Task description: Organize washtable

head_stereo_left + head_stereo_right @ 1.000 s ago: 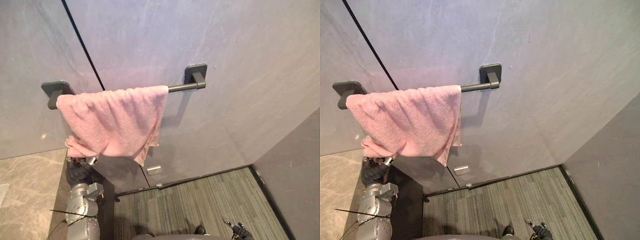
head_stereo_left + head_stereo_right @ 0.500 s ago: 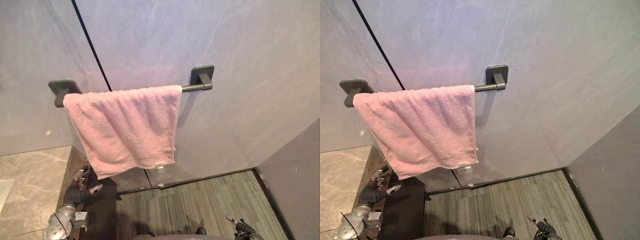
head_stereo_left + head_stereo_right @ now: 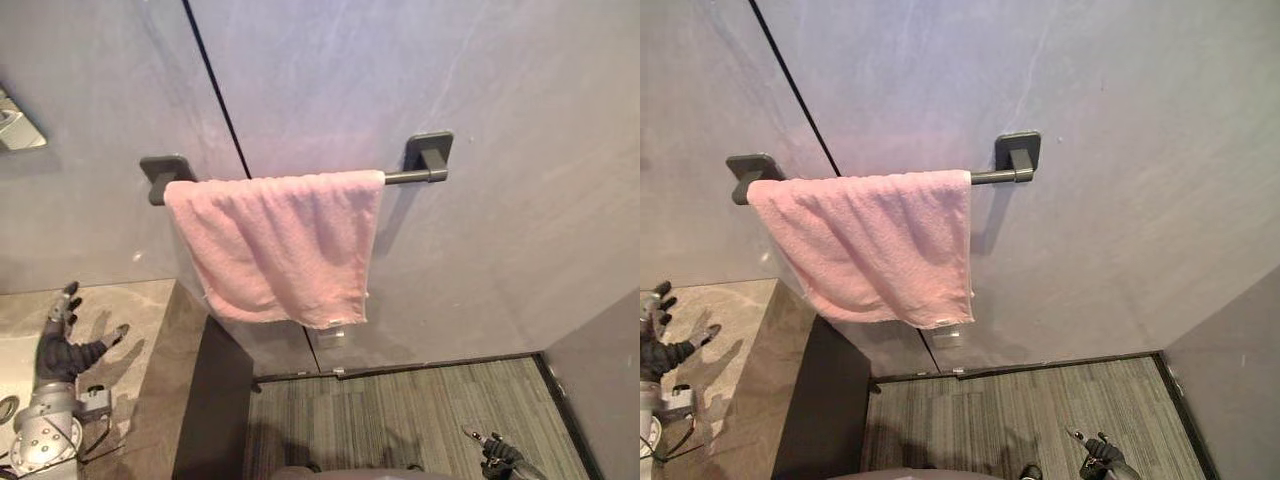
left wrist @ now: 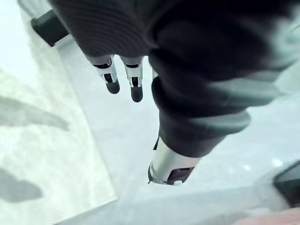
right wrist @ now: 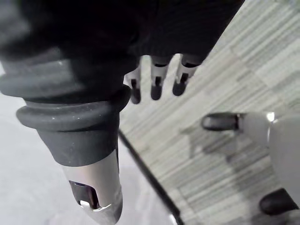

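A pink towel (image 3: 278, 244) hangs draped over a dark bar (image 3: 408, 177) fixed to the grey wall, one lower corner lower than the other. My left hand (image 3: 61, 345) is raised over the stone washtable (image 3: 150, 345) at the lower left, fingers (image 4: 111, 82) spread straight and holding nothing, well clear of the towel. My right hand (image 3: 493, 452) hangs low at the bottom right above the striped floor, fingers (image 5: 155, 86) relaxed and empty.
A dark vertical seam (image 3: 215, 95) runs down the wall behind the bar. A metal fitting (image 3: 18, 124) sticks out of the wall at the upper left. A side wall (image 3: 600, 390) closes the right. Striped carpet (image 3: 400, 420) lies below.
My left hand has moved away from the towel's lower edge and is now over the washtable. The towel now hangs free from the bar. The camera has turned left.
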{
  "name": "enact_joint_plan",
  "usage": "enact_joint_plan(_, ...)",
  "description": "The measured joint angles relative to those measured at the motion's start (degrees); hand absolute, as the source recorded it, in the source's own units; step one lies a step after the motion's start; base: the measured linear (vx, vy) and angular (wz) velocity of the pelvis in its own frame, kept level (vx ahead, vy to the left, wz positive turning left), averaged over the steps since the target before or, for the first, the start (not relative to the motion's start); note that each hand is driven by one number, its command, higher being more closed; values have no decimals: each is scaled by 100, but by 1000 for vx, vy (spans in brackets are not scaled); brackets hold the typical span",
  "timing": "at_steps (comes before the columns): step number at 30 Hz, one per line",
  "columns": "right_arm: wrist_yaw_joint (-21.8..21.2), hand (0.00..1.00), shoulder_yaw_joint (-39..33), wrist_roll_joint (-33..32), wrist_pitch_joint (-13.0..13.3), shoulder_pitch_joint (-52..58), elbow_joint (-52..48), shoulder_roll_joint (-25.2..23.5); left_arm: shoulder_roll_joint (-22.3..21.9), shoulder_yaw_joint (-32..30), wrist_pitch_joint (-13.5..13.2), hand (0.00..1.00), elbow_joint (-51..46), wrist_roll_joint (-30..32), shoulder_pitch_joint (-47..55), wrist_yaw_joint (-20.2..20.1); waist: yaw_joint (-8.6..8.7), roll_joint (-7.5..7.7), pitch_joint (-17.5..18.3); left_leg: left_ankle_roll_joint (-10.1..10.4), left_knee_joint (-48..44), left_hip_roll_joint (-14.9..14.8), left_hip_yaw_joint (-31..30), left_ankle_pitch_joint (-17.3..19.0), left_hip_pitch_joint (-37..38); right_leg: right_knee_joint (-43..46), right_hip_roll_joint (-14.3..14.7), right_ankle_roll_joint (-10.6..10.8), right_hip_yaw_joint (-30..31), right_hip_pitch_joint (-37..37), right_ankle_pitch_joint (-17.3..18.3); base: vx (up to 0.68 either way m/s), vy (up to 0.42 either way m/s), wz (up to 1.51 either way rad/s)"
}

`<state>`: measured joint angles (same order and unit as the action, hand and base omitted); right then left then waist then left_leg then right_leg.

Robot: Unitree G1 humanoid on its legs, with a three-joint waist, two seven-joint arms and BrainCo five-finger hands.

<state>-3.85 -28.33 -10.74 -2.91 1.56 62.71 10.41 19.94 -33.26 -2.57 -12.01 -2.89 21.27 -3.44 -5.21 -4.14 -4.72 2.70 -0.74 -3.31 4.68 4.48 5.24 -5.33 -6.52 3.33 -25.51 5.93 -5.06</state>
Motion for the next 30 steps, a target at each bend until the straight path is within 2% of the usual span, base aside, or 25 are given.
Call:
enact_joint_plan(7, 0, 0, -9, 8, 2, 29, 146, -5, 434, 135, -64, 0, -137, -556, 0, -42, -22, 11, -4, 0, -30, -1, -5, 0, -32, 6, 1, -2, 4, -19, -1, 0, 0, 0)
enact_joint_plan(16, -3, 0, -41, 7, 12, 139, 112, -5, 875, 409, -193, 0, 179, -1217, -108, -197, 56, 18, -9, 0, 52, 2, 83, -1, -61, -5, 6, -5, 79, -141, -5, 2, 9, -4)
enact_joint_plan(18, -3, 0, -41, 6, 13, 161, 106, -5, 891, 441, -210, 0, 267, -1295, -114, -263, 112, 22, -10, -1, 76, 3, 124, 0, -58, -15, 8, -4, 119, -164, -5, 26, 25, -12)
enact_joint_plan(25, -3, 0, -41, 6, 29, 161, 87, -16, 1094, 675, -275, 0, 476, -1504, -651, -405, 122, 41, -26, -15, 85, 5, 290, 17, -39, -22, 11, -6, 286, -275, -21, 17, 18, -11)
enact_joint_plan(30, -9, 0, -39, 9, 34, 221, 87, -24, 1353, 822, -285, 0, 569, -1675, -674, -521, 131, 41, -28, -28, 85, 6, 361, 27, -31, -26, 15, -12, 385, -322, -59, -20, 9, -10)
